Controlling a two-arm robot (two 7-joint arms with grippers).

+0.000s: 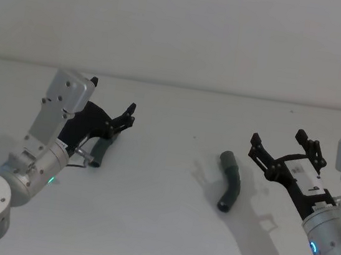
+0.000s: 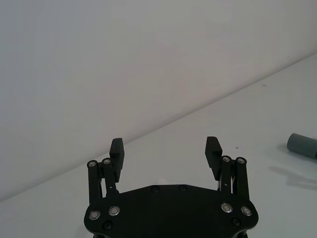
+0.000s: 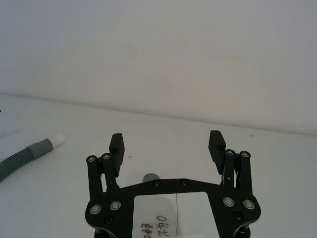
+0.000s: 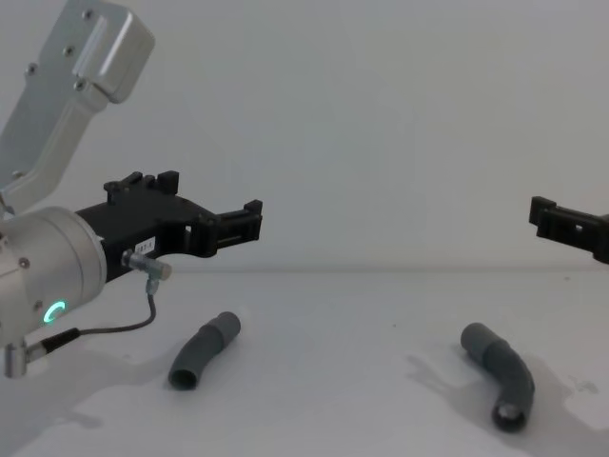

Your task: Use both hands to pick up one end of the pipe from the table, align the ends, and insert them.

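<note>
I find both pipe pieces lying flat on the table (image 1: pixel 157 226), well apart: the left piece (image 4: pixel 203 350) beneath the left gripper (image 1: pixel 128 114), the right piece (image 1: pixel 231 182) near the right gripper (image 1: pixel 279 139), on its left. Both grippers hang above the table, jaws spread and empty, which I judge a ready stance for descending, each on its own piece. No end is lifted, aligned or inserted yet.
</note>
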